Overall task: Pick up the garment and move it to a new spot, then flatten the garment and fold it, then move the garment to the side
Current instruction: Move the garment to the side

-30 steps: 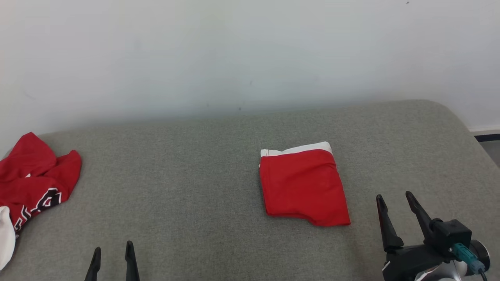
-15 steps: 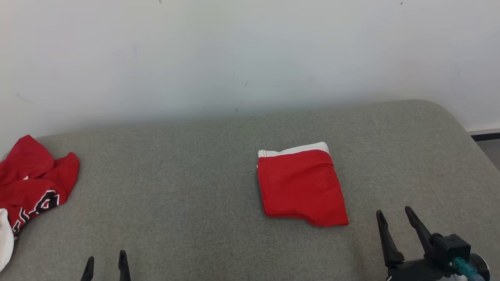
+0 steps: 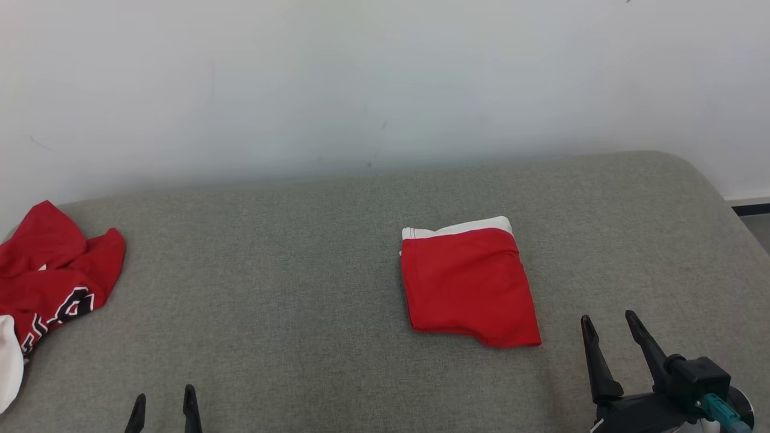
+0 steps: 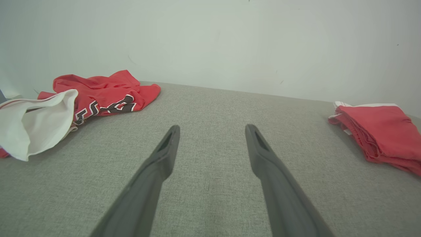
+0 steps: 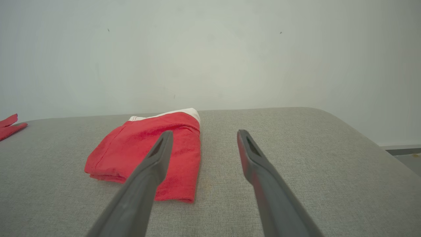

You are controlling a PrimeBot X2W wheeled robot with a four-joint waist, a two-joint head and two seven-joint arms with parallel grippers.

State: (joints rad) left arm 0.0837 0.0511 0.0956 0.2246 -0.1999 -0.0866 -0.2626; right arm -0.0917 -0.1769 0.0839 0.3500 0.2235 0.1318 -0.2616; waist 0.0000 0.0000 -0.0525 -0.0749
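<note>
A red garment with a white waistband lies folded into a neat rectangle on the grey padded surface, right of centre. It also shows in the left wrist view and the right wrist view. My right gripper stands open just to its near right, apart from the cloth, its fingers empty. My left gripper is open at the near edge, far left of the fold, with nothing between its fingers.
A second red garment with black-and-white lettering and a white lining lies crumpled at the far left edge. A pale wall backs the surface. The surface rounds off at the right, where floor shows.
Both grippers have hardly moved. The folded garment lies where it was.
</note>
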